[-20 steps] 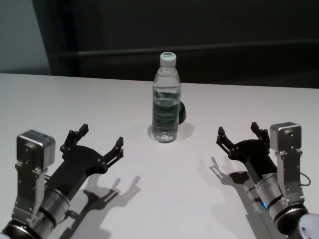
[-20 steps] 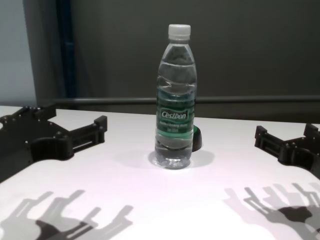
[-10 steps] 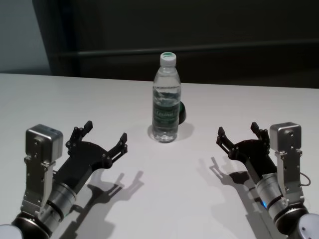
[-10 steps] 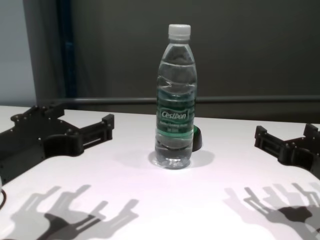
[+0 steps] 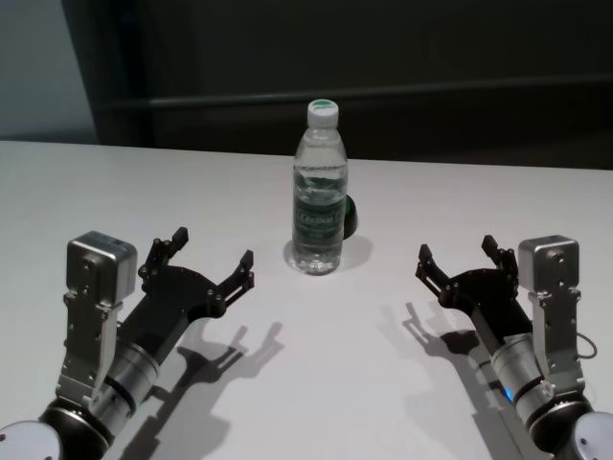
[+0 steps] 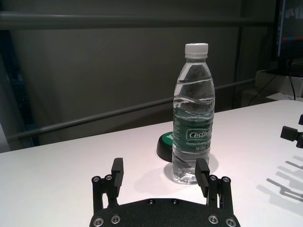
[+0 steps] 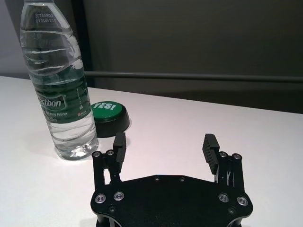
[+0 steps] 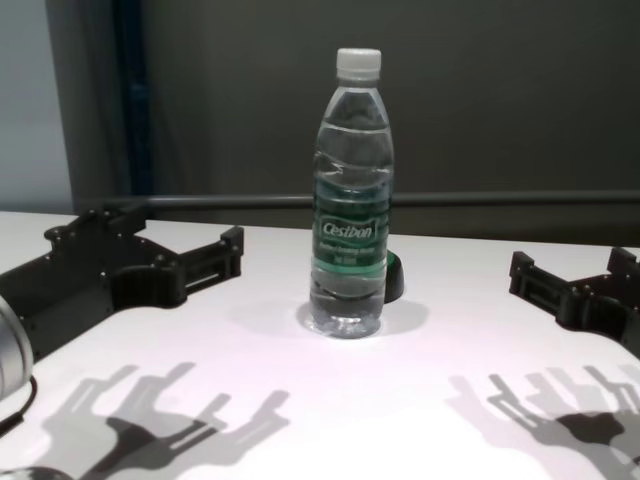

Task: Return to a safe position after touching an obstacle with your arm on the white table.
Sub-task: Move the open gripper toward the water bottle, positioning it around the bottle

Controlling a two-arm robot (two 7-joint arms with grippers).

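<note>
**Q:** Judging progress, what is done and what is left?

**A:** The left gripper hovers near the obstacle, fingers spread, holding nothing, apart from it. Contact appears not yet made, so touch and retreat likely both remain. The right gripper rests parked, also spread and empty.

**Q:** Materials and shapes?

**A:** The obstacle, a ribbed clear plastic cylinder with white cap and green label, stands upright mid white table, smooth and matte. A round green-topped puck sits just behind it, possibly touching.

A dark wall carries a horizontal rail, with perhaps a monitor beyond.
</note>
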